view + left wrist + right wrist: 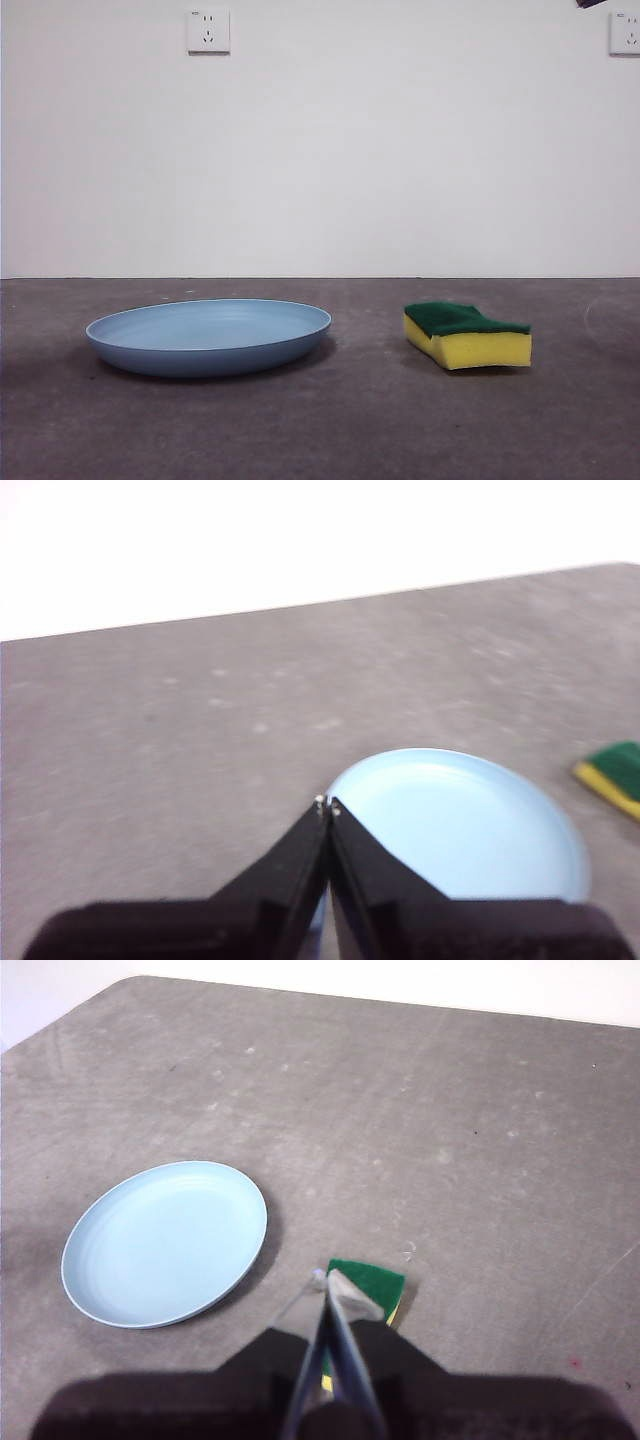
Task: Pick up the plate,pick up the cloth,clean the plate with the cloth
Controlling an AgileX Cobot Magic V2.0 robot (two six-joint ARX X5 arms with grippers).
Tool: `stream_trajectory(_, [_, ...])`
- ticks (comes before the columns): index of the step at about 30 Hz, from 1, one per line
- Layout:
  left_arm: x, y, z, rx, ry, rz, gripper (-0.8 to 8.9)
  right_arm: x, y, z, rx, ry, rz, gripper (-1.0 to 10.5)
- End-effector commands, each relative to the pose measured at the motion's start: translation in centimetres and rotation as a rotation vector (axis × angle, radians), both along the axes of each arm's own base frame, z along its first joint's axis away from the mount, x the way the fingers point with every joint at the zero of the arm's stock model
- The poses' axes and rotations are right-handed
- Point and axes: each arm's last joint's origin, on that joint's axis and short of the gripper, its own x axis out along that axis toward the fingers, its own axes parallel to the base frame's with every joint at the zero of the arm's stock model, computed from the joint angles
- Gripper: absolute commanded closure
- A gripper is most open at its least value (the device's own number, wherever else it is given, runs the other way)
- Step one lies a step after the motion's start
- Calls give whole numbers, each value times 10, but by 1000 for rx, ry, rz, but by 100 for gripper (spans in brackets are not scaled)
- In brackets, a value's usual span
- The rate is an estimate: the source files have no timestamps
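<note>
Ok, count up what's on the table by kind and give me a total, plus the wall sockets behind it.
Light-blue plate: 1
Yellow and green sponge: 1
White wall sockets: 2, one cut off at the picture's edge
Total: 4, with 2 things on the grey table. Neither is held; both grippers, left and right, are shut and raised away from them.

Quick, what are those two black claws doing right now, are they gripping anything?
Left gripper: closed, empty, raised away from the round light-blue plate.
Right gripper: closed, empty, raised away from the yellow-and-green sponge.
</note>
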Motion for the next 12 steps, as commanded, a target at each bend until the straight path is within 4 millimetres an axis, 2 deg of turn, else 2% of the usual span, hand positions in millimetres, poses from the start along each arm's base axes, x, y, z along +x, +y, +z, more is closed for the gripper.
stream_trajectory(1, [-2, 6, -28, -3, -35, 55, 814, 0, 0, -1, 7, 3, -6, 946])
stream_trajectory(6, [-5, 14, -61, -18, -41, 134, 814, 0, 0, -1, 7, 3, -6, 946])
stream_trajectory(12, [-5, 18, -85, -22, -37, 179, 814, 0, 0, -1, 7, 3, -6, 946])
